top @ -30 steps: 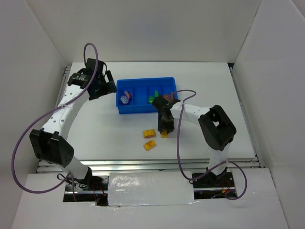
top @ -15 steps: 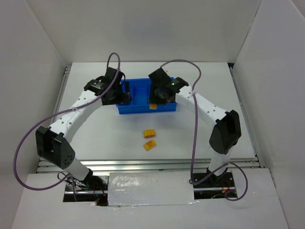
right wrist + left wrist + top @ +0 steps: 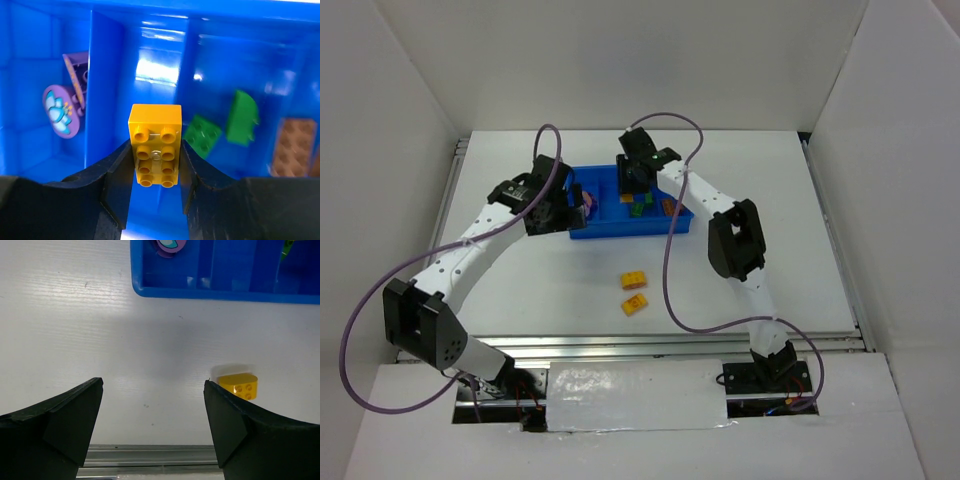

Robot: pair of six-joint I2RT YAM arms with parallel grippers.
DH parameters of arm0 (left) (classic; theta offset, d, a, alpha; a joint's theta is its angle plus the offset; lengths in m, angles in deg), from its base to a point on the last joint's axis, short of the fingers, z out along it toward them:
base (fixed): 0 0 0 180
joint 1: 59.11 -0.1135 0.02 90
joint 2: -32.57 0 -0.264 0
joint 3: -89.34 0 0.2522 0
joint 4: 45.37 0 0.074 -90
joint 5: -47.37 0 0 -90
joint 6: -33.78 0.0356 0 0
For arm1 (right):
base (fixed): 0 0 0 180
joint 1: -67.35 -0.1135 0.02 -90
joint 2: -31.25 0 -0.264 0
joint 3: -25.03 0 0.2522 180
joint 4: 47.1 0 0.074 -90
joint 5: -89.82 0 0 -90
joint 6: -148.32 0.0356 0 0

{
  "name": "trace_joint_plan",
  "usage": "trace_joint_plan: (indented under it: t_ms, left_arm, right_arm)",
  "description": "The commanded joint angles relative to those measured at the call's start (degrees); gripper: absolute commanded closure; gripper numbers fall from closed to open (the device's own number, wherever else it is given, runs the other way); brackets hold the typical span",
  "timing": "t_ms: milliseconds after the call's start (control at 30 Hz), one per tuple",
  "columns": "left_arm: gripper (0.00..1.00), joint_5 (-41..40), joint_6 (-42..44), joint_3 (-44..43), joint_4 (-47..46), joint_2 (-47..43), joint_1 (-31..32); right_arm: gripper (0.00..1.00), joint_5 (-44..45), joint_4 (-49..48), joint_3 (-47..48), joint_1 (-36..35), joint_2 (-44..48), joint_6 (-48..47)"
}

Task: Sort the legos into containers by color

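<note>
My right gripper (image 3: 156, 150) is shut on a yellow lego (image 3: 155, 145), held studs-up over a middle compartment of the blue tray (image 3: 102, 75). From above, the right gripper (image 3: 637, 185) hangs over the tray (image 3: 620, 234). In the tray lie purple pieces (image 3: 62, 110) at the left, two green legos (image 3: 202, 135) and a brown lego (image 3: 295, 145) at the right. My left gripper (image 3: 563, 205) is by the tray's left end; it (image 3: 153, 385) stands open over bare table. Two yellow legos (image 3: 634, 280) (image 3: 635, 304) rest on the table, one beside the left gripper's right finger (image 3: 239, 385).
The tray's front wall (image 3: 210, 292) runs along the top of the left wrist view. The table's metal near edge (image 3: 150, 455) shows just below the left fingers. White walls enclose the table on three sides.
My right arm lifted a yellow lego off the table and carried it back over the tray. My left arm moved slightly right, staying by the tray's left end.
</note>
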Motion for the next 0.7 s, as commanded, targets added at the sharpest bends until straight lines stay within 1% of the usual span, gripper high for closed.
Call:
trace_joint_plan:
  t_ms: [0, 133, 200, 300, 367, 400, 433, 467, 500, 567, 600, 667]
  left_arm:
    - [0.06, 2.9, 1.5, -0.3, -2.6, 0.1, 0.0]
    - [0.05, 3.2, 2.9, 0.5, -4.5, -0.4, 0.0]
    - [0.06, 4.6, 3.2, 0.8, -4.9, -0.1, 0.1]
    - [0.06, 8.3, 4.2, 1.9, -6.6, 0.3, 0.1]
    - [0.06, 9.4, 4.4, 2.1, -7.0, 1.1, 0.1]
    - [0.06, 10.0, 4.4, 2.2, -7.5, 1.3, 0.1]
    - [0.06, 10.2, 4.6, 2.1, -7.6, 1.7, 0.2]
    - [0.06, 10.5, 4.8, 2.0, -7.7, 1.9, 0.1]
    - [0.06, 11.0, 5.1, 1.6, -8.1, 2.2, 0.1]
    - [0.06, 11.2, 5.6, 1.5, -8.3, 2.4, 0.3]
    - [0.06, 11.4, 5.7, 2.0, -9.0, 2.4, 0.5]
    - [0.06, 11.5, 5.8, 3.0, -9.6, 2.5, 1.0]
  right_arm:
    - [0.93, -2.3, -5.4, 6.3, -0.5, -3.3, -3.2]
    - [0.92, -2.6, -6.0, 6.7, 0.4, -4.8, -1.7]
    - [0.91, -3.2, -6.3, 6.6, 0.4, -4.6, -1.4]
    - [0.85, -5.0, -6.9, 6.3, 0.4, -4.7, -0.8]
    - [0.86, -6.5, -7.2, 6.6, 0.4, -4.9, -0.3]
    - [0.83, -6.6, -7.3, 6.7, 0.5, -4.9, 0.2]
    - [0.73, -6.8, -7.4, 6.8, 0.4, -5.0, 0.5]
    - [0.59, -6.9, -7.4, 6.8, 0.4, -4.9, 0.9]
    - [0.47, -7.0, -7.5, 6.8, 0.4, -4.8, 1.2]
    - [0.41, -7.2, -7.5, 6.8, 0.5, -3.7, 1.4]
    - [0.32, -6.9, -7.7, 6.7, 0.5, -3.1, 1.5]
    - [0.21, -5.8, -8.2, 6.5, 0.8, -0.6, 1.6]
